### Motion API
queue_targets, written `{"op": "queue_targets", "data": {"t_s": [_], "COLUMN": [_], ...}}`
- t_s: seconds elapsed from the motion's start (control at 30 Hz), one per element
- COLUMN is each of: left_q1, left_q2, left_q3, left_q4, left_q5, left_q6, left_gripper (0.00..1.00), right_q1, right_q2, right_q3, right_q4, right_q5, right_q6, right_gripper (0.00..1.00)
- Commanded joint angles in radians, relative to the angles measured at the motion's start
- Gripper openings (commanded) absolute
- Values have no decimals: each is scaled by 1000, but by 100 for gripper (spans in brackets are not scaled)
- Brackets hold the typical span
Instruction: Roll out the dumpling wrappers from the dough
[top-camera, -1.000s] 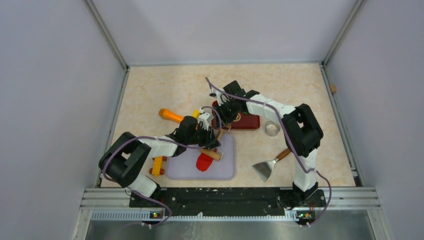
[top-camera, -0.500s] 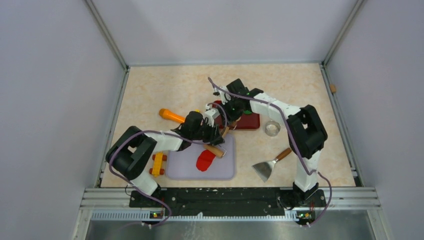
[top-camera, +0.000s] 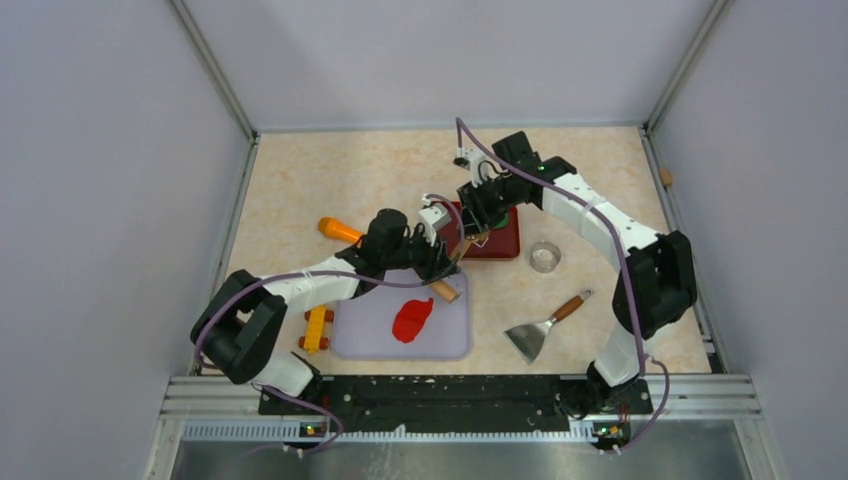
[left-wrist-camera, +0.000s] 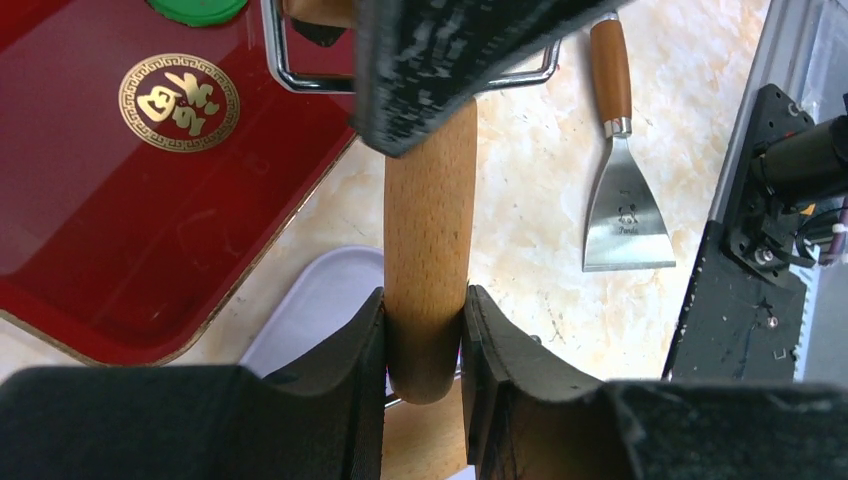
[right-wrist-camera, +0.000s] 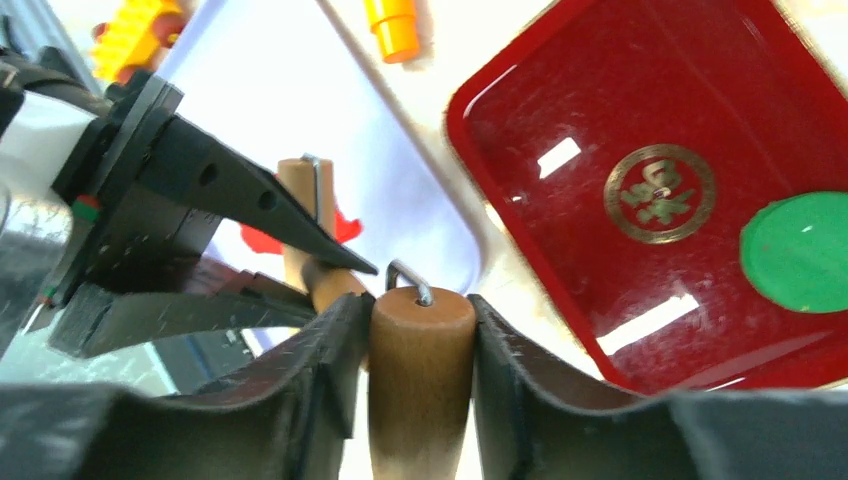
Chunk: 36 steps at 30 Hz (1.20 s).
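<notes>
The red dough (top-camera: 412, 318) lies as a flattened ragged patch on the lilac board (top-camera: 360, 335); a bit of it shows in the right wrist view (right-wrist-camera: 345, 228). No round red wrapper shows. My left gripper (top-camera: 443, 265) is shut on the wooden handle (left-wrist-camera: 428, 230) of the rolling pin (top-camera: 447, 291), held over the board's far right corner, off the dough. My right gripper (top-camera: 468, 240) is shut on the roller at the pin's far end, over the near edge of the red tray (top-camera: 502, 243). A green disc (right-wrist-camera: 797, 252) lies in the tray.
A metal ring cutter (top-camera: 544, 257) stands right of the tray. A scraper (top-camera: 545, 328) lies right of the board. An orange tool (top-camera: 342, 231) lies behind the board and a yellow toy (top-camera: 315, 328) at its left edge. Walls enclose the table.
Both grippers have carried the rolling pin back and to the right, off the dough to the board's far right corner. The right arm has stretched out further back.
</notes>
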Motion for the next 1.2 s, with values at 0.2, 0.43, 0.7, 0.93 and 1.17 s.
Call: {"op": "queue_targets", "data": {"t_s": [0.2,0.43,0.7,0.93,1.17], "left_q1": [15,-4,-25,-36,-85], "left_q2": [-121,-137,-134,-119,-98], "left_q3": [51,45,71,95,103], "left_q4": [-72,-57,-82,-87,-71], "left_q5": [-37,-5,45,53,-31], "left_q6": [122,146,211,237,333], "left_gripper": [0,0,0,0,39], "right_q1": [-59,-61,-62,-60,-61], "right_q2": [-48,-35,-4,-6,-15], "right_q3": [-34,-80,-54,-88,-101], "right_q4": [-151,-83,-58,-38,-28], "right_q5": [-277,-362,-406,-390,-409], "right_q6": [-39,9,27,41,64], "right_gripper": [62,61,64,22,0]}}
